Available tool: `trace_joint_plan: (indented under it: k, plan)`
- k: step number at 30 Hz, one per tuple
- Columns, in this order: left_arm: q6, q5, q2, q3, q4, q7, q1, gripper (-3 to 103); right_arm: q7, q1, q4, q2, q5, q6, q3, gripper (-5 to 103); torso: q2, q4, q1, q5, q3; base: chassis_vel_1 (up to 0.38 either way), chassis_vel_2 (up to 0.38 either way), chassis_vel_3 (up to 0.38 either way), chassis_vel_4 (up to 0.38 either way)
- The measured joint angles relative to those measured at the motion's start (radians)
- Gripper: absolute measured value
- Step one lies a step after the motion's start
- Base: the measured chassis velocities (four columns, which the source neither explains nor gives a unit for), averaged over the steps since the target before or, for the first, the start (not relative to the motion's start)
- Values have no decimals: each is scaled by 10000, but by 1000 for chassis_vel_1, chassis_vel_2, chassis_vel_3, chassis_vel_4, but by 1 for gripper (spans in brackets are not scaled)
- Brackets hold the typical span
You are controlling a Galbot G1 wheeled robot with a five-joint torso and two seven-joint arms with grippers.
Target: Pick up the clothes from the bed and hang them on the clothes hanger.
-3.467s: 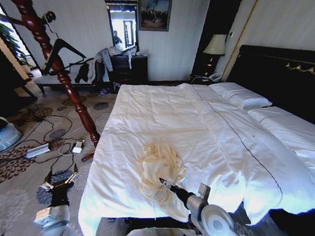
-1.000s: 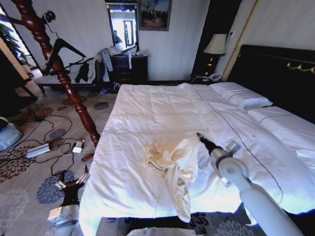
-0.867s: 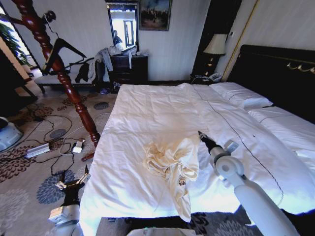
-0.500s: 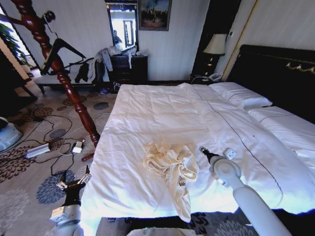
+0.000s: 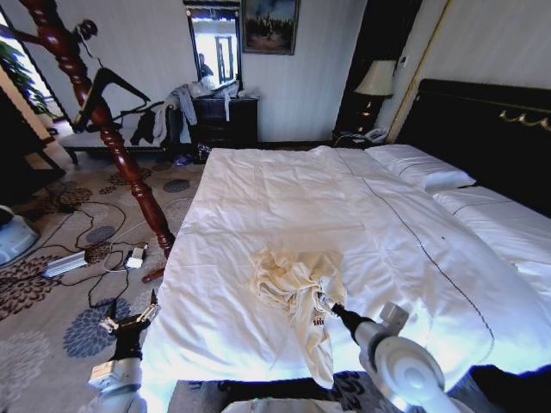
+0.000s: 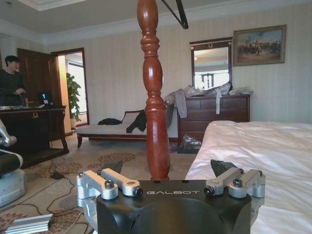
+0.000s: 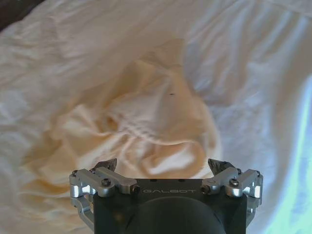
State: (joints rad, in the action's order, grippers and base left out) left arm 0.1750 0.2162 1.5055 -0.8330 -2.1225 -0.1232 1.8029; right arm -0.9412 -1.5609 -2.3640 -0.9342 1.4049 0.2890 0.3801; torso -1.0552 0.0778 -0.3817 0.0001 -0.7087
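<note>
Down at the far left, the left gripper (image 5: 129, 322) hangs low over the patterned carpet beside the bed's left edge, parked; in the left wrist view its fingers (image 6: 108, 171) stand wide apart with nothing between them, framing the reddish-brown wooden pole (image 6: 155, 105). That pole (image 5: 103, 120) rises from the floor just off the bed's left edge, and the clothes hanger (image 5: 108, 90) — black and broad-shouldered — hangs high on it, well apart from both grippers.

The bed (image 5: 258, 185) spreads across the middle, white quilt wrinkled, pillows (image 5: 417, 168) at its far right corner against the black headboard (image 5: 495, 129).

The clothes (image 5: 297, 288) lie crumpled near the bed's near edge, roughly midway along it: a pale cream-yellow heap of thin fabric, bunched into soft folds, with one long tail draping over the near edge toward the floor and a small dark printed mark showing on that hanging part.

To the right of the heap, the right gripper (image 5: 331, 308) reaches in from the near edge, its tip just beside the garment's right side, at the hanging tail. In the right wrist view the fingers (image 7: 222, 166) are spread wide — the cream fabric (image 7: 136, 126) lies just beyond them, between their lines, not clamped.
</note>
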Motion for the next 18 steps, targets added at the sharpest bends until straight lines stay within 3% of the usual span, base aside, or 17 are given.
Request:
trace_joint_plan:
  k: [6, 7, 11, 13, 16, 18]
  plan:
    - [5, 89, -69, -119, -4, -41, 52, 100, 48, 4, 334, 6, -299, 15, -177, 101, -1, 0, 1, -2, 0, 0, 0, 0, 0]
    - [7, 111, -76, -128, -4, -50, 55, 100, 84, 13, 429, -21, -456, 14, -316, 92, 0, 0, 0, -1, 0, 0, 0, 0, 0]
    - [7, 118, -70, -115, -1, -56, 31, 100, 147, -82, 469, -52, -743, 8, -578, 82, 0, 1, 0, -1, -1, 0, 0, 0, 0]
    - [7, 116, -60, -92, 41, -58, -8, 100, 197, -213, 463, -50, -889, 3, -655, 71, -1, 4, 0, -2, 0, 0, 0, 0, 0]
    - [7, 104, -53, -69, 95, -59, -49, 100, 266, -239, 481, -38, -1002, -39, -656, 65, 0, 3, 0, -2, 0, 0, 0, 0, 0]
    - [7, 91, -52, -50, 144, -63, -72, 100, 378, -130, 645, -40, -1181, -228, -589, 54, 0, 2, -1, -2, -1, 0, 0, 0, 0]
